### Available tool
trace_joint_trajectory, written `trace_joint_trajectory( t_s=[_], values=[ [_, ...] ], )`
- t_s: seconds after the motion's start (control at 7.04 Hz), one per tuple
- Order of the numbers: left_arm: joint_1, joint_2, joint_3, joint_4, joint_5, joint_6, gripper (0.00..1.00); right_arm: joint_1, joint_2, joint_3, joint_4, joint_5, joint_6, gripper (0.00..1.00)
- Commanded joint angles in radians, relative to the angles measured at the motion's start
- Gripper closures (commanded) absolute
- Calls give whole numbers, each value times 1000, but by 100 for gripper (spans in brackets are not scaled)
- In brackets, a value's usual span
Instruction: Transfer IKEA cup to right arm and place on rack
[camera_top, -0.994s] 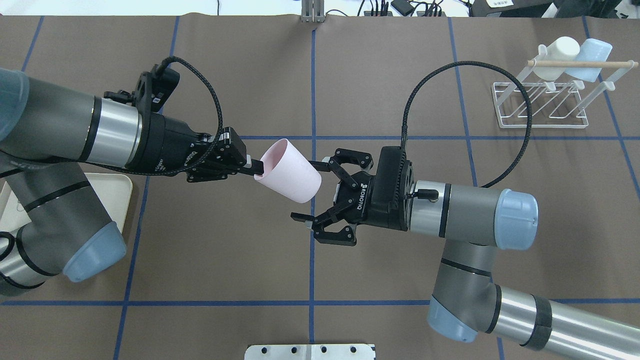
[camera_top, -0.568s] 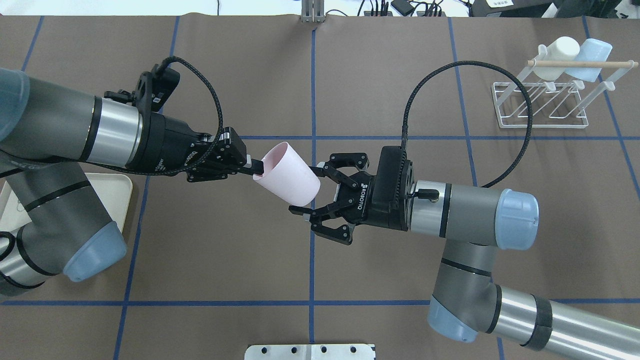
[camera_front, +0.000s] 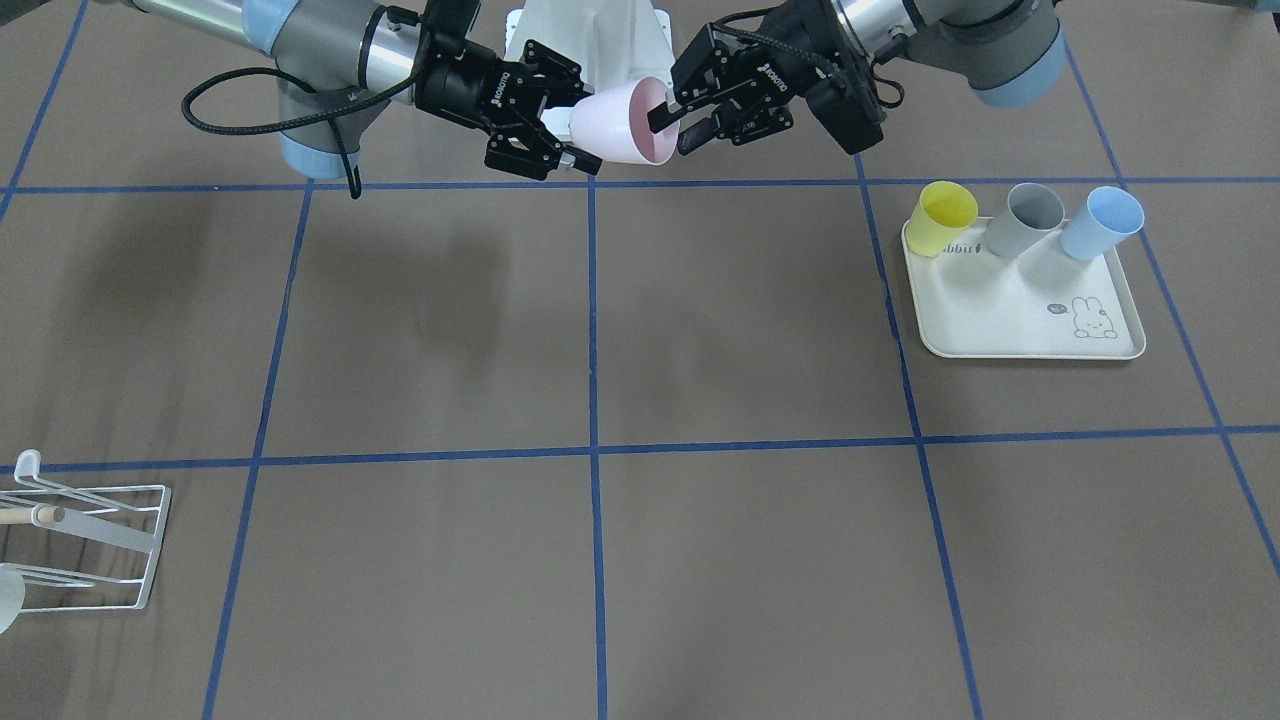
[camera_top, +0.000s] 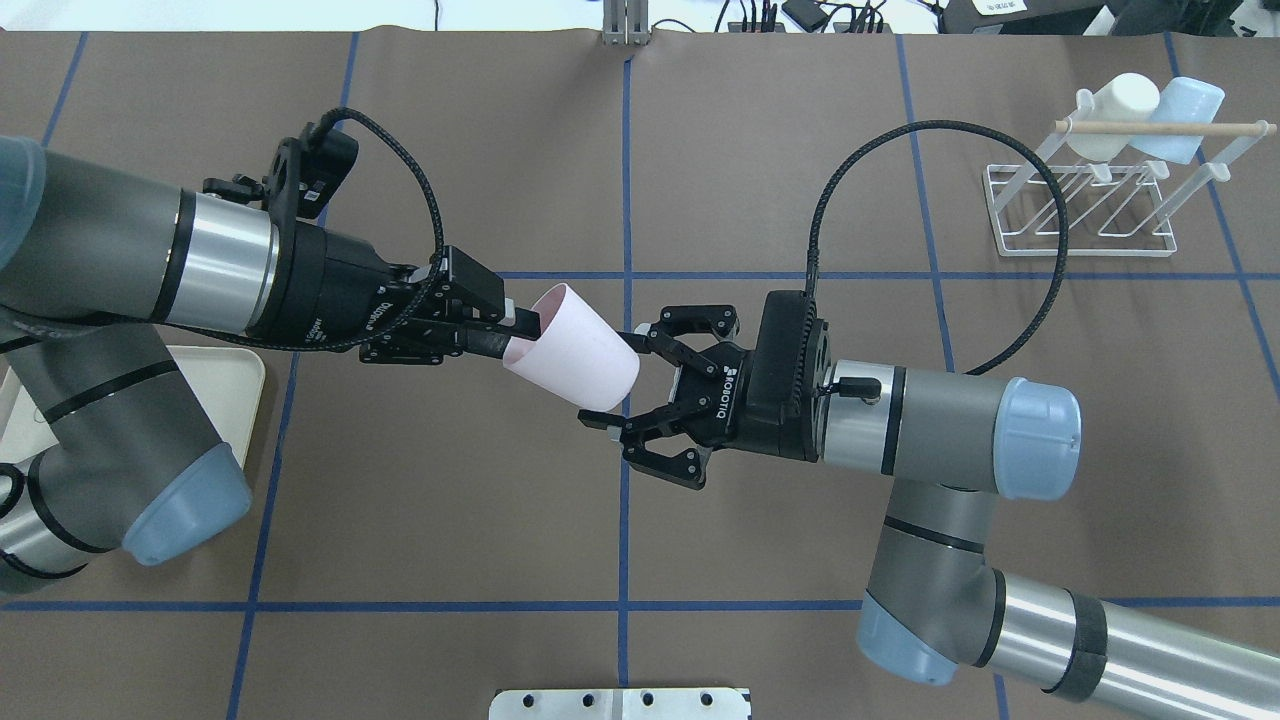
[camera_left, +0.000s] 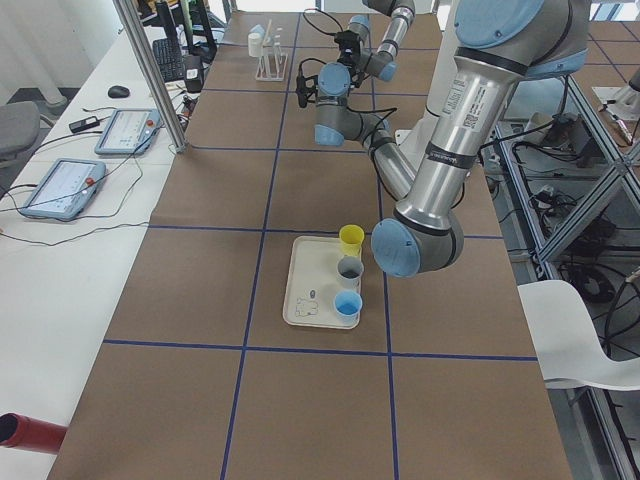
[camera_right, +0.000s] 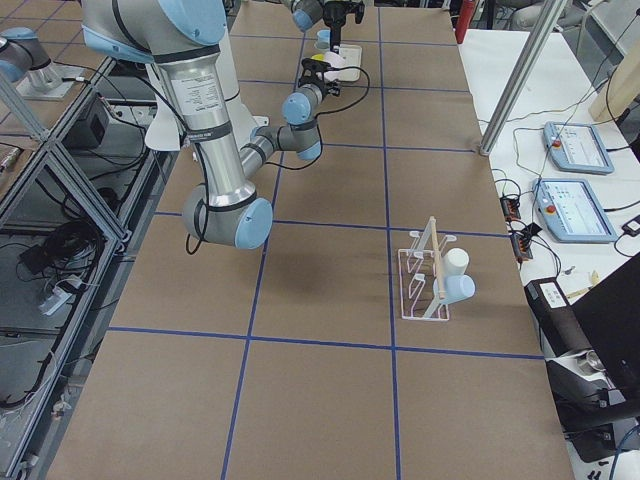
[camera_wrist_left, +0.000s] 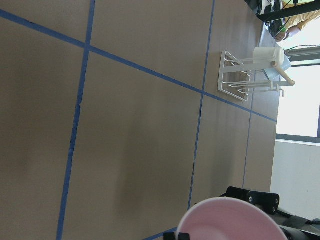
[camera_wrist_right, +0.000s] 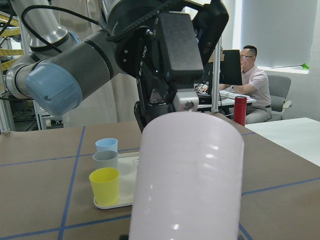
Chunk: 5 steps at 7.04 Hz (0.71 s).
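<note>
Since the earlier overhead frames, the right gripper (camera_top: 618, 378) has narrowed from a wide spread and is still closing around the closed base of the IKEA cup (camera_top: 575, 350), and the left gripper (camera_top: 520, 335) has parted its fingers slightly. Overhead exterior: the cup, pale pink, smooth, tapered and handleless, hangs on its side above the table's middle between the two grippers, mouth toward the left arm. The left fingers straddle its rim with a small gap between them, one inside the mouth. The rack (camera_top: 1085, 215), white wire with a wooden rod (camera_top: 1165, 128), stands well apart at far right and carries a white cup (camera_top: 1115, 110) and a blue cup (camera_top: 1190, 115). Exterior front-facing: the cup's interior reads a deeper pink; a cream tray (camera_front: 1000, 320) with a rabbit print lies well apart on the left arm's side. Exterior right: the cup shows small and far. Left wrist-mounted: only the round pink rim shows, at the lower edge. Right wrist-mounted: the cup's glossy wall fills the centre, faintly lilac.
</note>
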<state>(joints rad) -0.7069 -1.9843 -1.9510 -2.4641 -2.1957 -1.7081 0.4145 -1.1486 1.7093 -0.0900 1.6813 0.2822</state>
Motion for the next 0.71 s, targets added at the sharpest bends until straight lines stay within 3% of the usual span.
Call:
trace_joint_trajectory(
  t_s=[0.0, 0.28, 0.57],
  values=[
    [-43, 10, -3, 10, -13, 75, 0, 3, -6, 3, 1, 0, 0, 74],
    [-144, 68, 0, 14, -122, 180, 0, 3, -17, 16, 1, -3, 5, 75],
    [-155, 74, -2, 14, -127, 185, 0, 3, -16, 26, 19, -27, 6, 75]
  ],
)
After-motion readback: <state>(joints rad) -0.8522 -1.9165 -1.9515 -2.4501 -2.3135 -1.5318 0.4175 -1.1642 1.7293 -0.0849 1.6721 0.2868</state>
